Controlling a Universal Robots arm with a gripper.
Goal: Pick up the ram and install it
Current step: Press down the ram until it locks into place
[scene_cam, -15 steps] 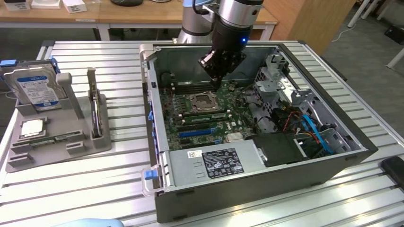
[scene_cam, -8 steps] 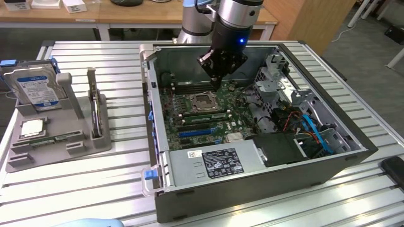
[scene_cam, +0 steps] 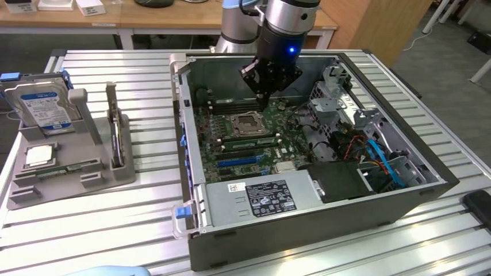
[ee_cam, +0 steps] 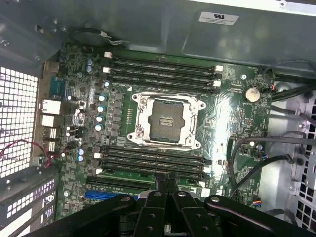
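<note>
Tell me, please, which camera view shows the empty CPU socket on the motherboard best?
The wrist view: the CPU socket sits mid-frame, seen square-on, its metal frame and contact field plain, with memory slots on two sides. In the exterior view the CPU socket appears at a slant, just below the tool.

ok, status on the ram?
Fingers shut, over the slots by the socket. Ram looks set in a slot; seated or not, can't tell. Nothing in the way.
</note>
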